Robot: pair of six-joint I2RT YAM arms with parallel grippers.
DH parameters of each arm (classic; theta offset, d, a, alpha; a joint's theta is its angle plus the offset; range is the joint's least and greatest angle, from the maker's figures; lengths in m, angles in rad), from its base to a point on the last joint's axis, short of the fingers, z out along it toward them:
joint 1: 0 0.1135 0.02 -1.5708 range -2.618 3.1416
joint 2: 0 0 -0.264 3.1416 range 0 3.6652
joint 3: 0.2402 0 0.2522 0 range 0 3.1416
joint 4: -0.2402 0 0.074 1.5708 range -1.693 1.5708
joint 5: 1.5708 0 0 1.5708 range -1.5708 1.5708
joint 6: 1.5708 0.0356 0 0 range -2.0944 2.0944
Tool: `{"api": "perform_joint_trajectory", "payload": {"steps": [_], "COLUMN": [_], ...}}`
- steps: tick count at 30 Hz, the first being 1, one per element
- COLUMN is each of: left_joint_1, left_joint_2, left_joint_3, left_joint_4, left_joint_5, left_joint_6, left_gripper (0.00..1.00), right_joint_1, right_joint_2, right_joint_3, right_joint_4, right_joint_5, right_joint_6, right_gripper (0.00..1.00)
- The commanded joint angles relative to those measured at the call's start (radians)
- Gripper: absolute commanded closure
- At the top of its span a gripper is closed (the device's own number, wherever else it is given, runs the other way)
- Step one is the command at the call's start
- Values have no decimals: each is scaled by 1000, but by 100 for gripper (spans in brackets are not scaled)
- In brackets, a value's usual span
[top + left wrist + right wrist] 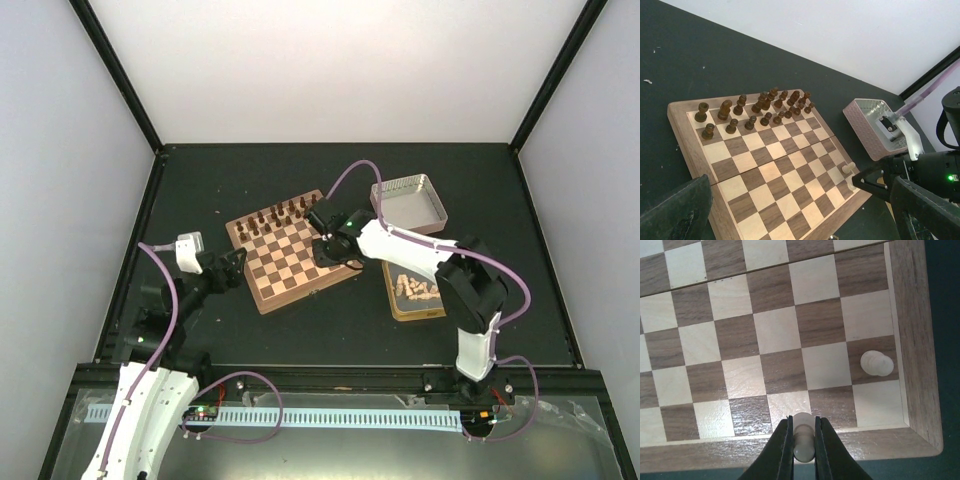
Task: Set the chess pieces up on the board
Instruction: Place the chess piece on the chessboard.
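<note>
Near left: left gripper (235, 265), released, fingers spread wide, nothing held, poised just off the left edge of the board (285, 270).

Near right, on the desk (330, 330): gold tin (393, 308) beside the board, heap of loose pale pieces (416, 288) inside.

Over the board's right-hand edge: right gripper (802, 426), clenched on a pale piece (803, 440), held at a light square in the row next to the border. Touching the wood or just above it, hard to tell from the wrist view.

Close by: second pale piece (877, 363), upright on a dark edge square, apart from the fingers.

Far rows: dark pieces (760, 107), standing in two lines.

Farthest: pinkish tin lid (408, 203), off the board's far right corner.
</note>
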Motion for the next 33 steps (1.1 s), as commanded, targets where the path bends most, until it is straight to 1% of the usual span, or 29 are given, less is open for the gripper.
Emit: {"api": "perform_joint_trajectory", "payload": {"steps": [1, 6, 22, 27, 30, 33], "left_joint_1": [-3, -4, -4, -3, -3, -3], "left_joint_2": [-5, 2, 8, 11, 11, 8], "left_joint_3": [-3, -2, -1, -1, 1, 2], "left_joint_4": [-10, -9, -11, -10, -12, -11], "left_joint_5": [-12, -9, -5, -3, 0, 1], "left_joint_6": [-1, -1, 2, 1, 2, -2], "left_gripper": [1, 1, 1, 1, 1, 1], "right_joint_1": [6, 6, 6, 6, 6, 7], "right_joint_2": [35, 92, 189, 189, 177, 130], "right_joint_3": [39, 72, 128, 126, 134, 125], "right_joint_4": [-24, -30, -28, -5, -7, -1], "right_joint_5": [58, 76, 147, 135, 110, 96], "right_joint_6": [3, -1, -10, -15, -16, -11], "right_gripper": [92, 92, 91, 87, 81, 73]}}
